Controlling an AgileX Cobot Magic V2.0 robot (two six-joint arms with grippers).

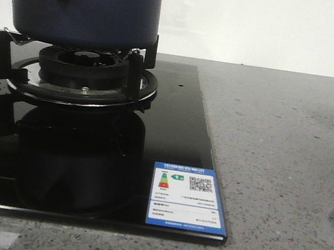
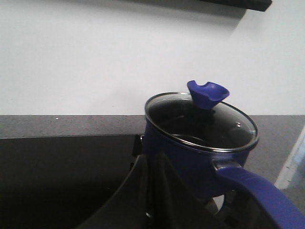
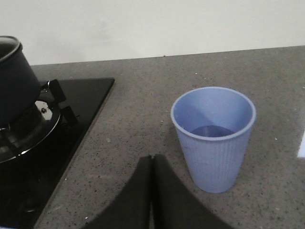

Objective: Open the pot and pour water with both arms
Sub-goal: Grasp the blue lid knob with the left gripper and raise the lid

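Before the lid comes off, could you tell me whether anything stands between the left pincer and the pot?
Nothing visible does. In the left wrist view the left pincer, shut, points at the pot on the burner, lid still on, with only bare black hob between.

Both hands (image 2: pixel 151 191) (image 3: pixel 151 191) closed, empty.

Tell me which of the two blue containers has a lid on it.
The dark navy pot on the stove burner: a glass lid with a blue knob covers it. The pale blue ribbed cup on the counter stands open-topped.
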